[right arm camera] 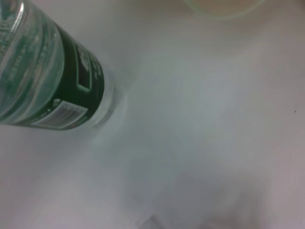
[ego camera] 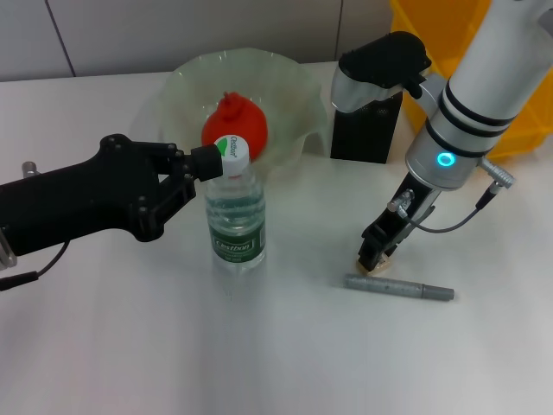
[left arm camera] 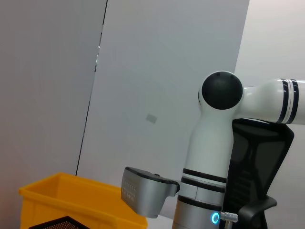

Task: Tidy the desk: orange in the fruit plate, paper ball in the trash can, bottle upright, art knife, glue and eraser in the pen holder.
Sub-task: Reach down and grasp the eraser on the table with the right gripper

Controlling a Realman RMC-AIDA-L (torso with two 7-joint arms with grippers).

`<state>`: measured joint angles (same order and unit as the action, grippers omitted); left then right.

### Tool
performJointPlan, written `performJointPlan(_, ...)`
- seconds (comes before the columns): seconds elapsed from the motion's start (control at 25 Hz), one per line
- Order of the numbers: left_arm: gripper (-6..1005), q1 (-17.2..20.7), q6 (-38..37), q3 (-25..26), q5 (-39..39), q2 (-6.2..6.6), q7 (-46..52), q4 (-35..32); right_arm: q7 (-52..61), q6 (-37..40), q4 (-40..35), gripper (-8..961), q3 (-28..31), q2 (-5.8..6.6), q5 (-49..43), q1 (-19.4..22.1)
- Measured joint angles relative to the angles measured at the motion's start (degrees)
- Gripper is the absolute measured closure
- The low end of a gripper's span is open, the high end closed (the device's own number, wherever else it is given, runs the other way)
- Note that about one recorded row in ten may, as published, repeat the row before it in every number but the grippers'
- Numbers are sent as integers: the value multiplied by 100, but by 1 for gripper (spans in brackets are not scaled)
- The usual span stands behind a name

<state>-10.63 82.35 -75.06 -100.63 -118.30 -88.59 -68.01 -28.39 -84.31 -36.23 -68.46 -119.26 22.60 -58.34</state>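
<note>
The near half of the counter (ego camera: pixel 173 363) lies bare, so there's open passage there. Mid-counter the bottle (ego camera: pixel 235 216) stands upright with the left gripper (ego camera: pixel 212 162) at its cap, blocking that side. Behind it sits the fruit plate (ego camera: pixel 298 95). To the right, the right gripper (ego camera: pixel 378 251) is down at a small tan block just behind a grey pen-like tool (ego camera: pixel 399 287) — the pen holder (ego camera: pixel 365 130) and trash can (ego camera: pixel 432 35) wall off the far corner.
</note>
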Motion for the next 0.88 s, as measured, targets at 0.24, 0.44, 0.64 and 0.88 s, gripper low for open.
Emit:
performJointPlan(0.24,999,0,0,0,0,0,0,-2,-1,10,-6,628,-5,0,-3,9)
performJointPlan(0.44,999,0,0,0,0,0,0,-2,-70,7,-18,653,2,0,13,5)
performJointPlan(0.64,999,0,0,0,0,5,0,-2,-132,-6,3,660,-1,0,31,-22)
performJointPlan(0.88,999,0,2,40,0,9,-4,50,-149,-33,4,653,-2,-1,35,-35)
